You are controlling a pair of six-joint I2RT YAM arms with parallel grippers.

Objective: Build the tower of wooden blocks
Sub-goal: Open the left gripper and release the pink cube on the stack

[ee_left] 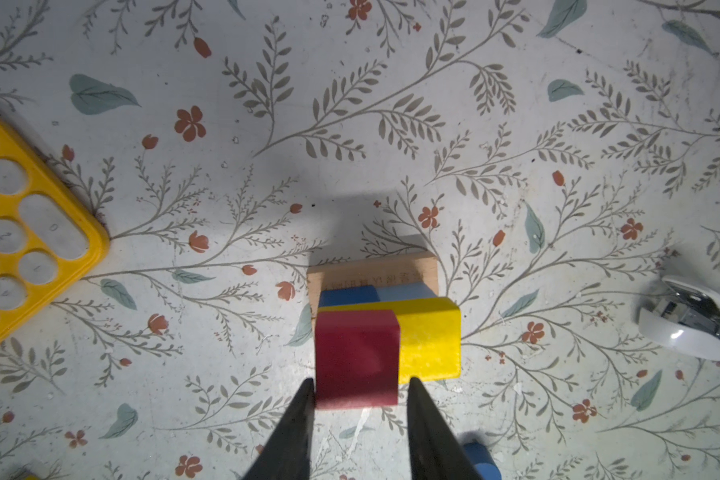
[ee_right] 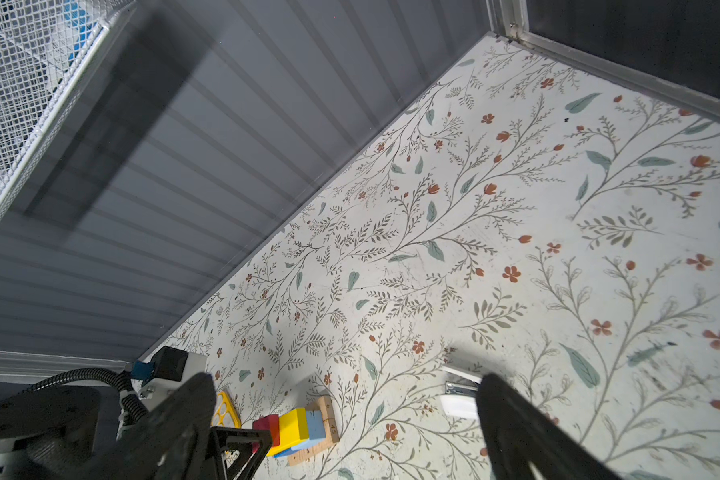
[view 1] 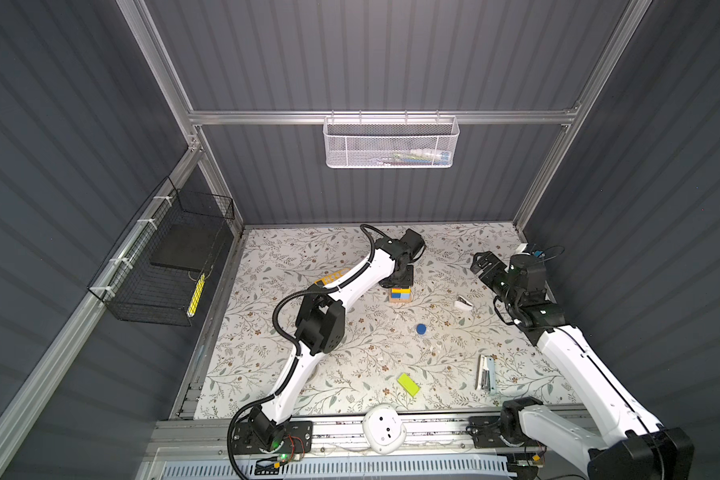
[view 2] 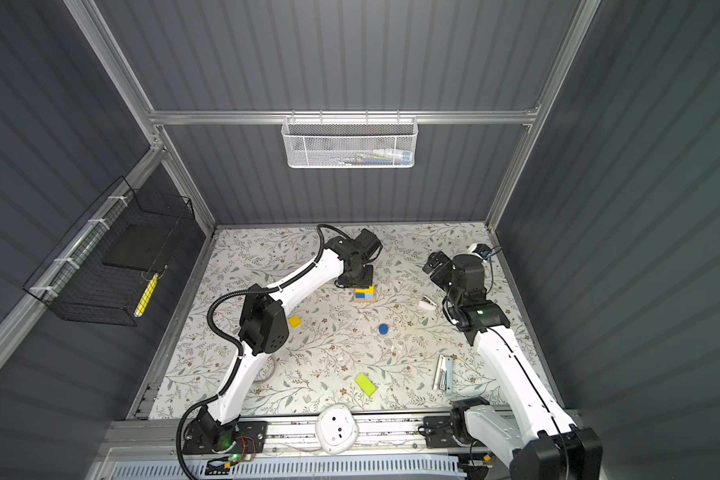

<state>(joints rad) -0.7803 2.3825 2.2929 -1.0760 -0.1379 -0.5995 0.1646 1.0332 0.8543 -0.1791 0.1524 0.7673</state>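
The tower [view 1: 400, 294] stands mid-table: a tan bar [ee_left: 371, 268] at the base, then a blue cube [ee_left: 348, 296] and a light-blue cube [ee_left: 406, 291], with a yellow bar [ee_left: 431, 340] across them. A pink cube [ee_left: 356, 357], dark red in this light, rests on the yellow bar. My left gripper [ee_left: 360, 384] is shut on it from above, with only a sliver showing beside one finger. Loose on the table lie a blue cylinder [view 1: 421, 329], a lime bar [view 1: 408, 384] and a yellow cube [view 2: 294, 321]. My right gripper [view 1: 481, 264] hangs open at the back right, holding nothing.
A yellow calculator [ee_left: 30, 232] lies left of the tower, partly under my left arm. A small white stapler [view 1: 463, 304] sits right of the tower and a larger one [view 1: 486, 372] lies near the front right. A tape roll [view 2: 267, 370] peeks from behind my left arm.
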